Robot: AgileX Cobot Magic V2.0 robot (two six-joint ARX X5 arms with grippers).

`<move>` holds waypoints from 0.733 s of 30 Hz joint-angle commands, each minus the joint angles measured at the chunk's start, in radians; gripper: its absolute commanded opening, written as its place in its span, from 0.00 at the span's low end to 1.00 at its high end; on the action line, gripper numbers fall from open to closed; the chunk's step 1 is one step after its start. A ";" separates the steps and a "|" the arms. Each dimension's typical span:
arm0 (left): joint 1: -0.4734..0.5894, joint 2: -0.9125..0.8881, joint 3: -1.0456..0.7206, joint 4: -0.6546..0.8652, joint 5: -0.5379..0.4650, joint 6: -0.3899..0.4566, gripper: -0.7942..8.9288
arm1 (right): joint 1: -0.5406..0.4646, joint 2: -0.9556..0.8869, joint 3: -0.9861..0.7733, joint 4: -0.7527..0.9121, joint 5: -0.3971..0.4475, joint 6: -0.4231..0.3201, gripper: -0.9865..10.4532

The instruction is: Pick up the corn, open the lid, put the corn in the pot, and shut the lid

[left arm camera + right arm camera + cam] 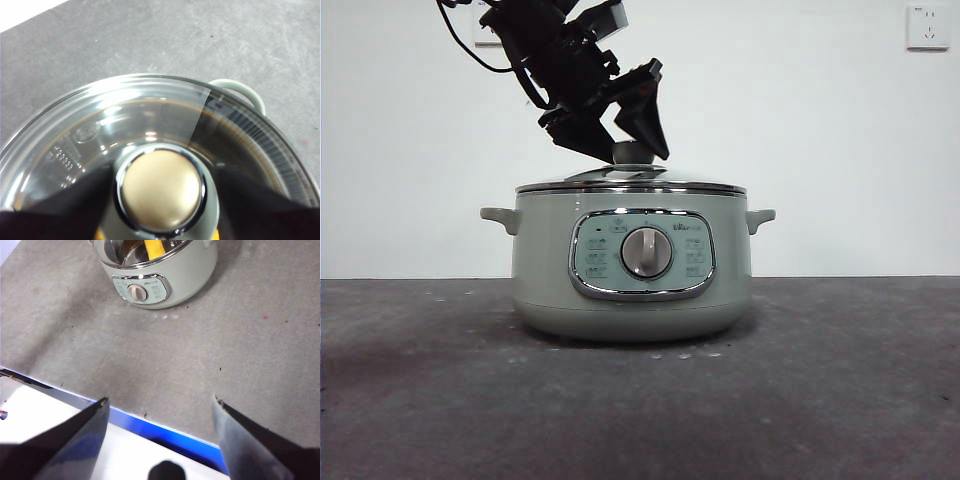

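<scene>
The pot [631, 270] sits on the grey table [840, 400], its chrome-framed panel and silver dial [647, 252] facing the front cam. The lid [631, 181] lies flat on the pot's rim, glass dome w/ chrome edge, knob [632, 152] on top at centre.

The left gripper [632, 140] hangs right above the knob, its arm coming down from above and slanted off toward the pot's left handle [500, 218] side. In the left wrist view the two black jaws sit either side of the knob [162, 190], one on each flank and close against its stem; they are not clamped on it but still opening. In the front view the jaw tips reach down to knob level, one tip on each side of the knob.

The corn [154, 248] is inside the pot: the right wrist view shows a yellow-orange piece through the glass, near the pot's middle. A sliver of the same yellow shows under the knob in the left wrist view [102, 233].

The right gripper [160, 412] is well apart from the pot, back over the table's near edge w/ a blue strip [165, 432] below it. Its jaws are wide apart, nothing between them.
</scene>
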 commanded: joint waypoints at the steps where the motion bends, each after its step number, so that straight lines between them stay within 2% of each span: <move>1: 0.001 0.008 0.018 0.000 0.006 0.003 0.51 | 0.001 -0.005 -0.007 -0.026 0.002 -0.006 0.39; 10: 0.005 -0.063 0.101 -0.171 0.011 0.005 0.51 | 0.001 -0.005 -0.007 -0.026 0.028 -0.017 0.39; 15: 0.014 -0.202 0.105 -0.327 0.068 0.005 0.51 | 0.001 -0.005 -0.007 -0.026 0.046 -0.025 0.39; 22: 0.014 -0.446 0.105 -0.531 0.064 0.004 0.50 | 0.001 -0.005 -0.007 -0.026 0.046 -0.044 0.39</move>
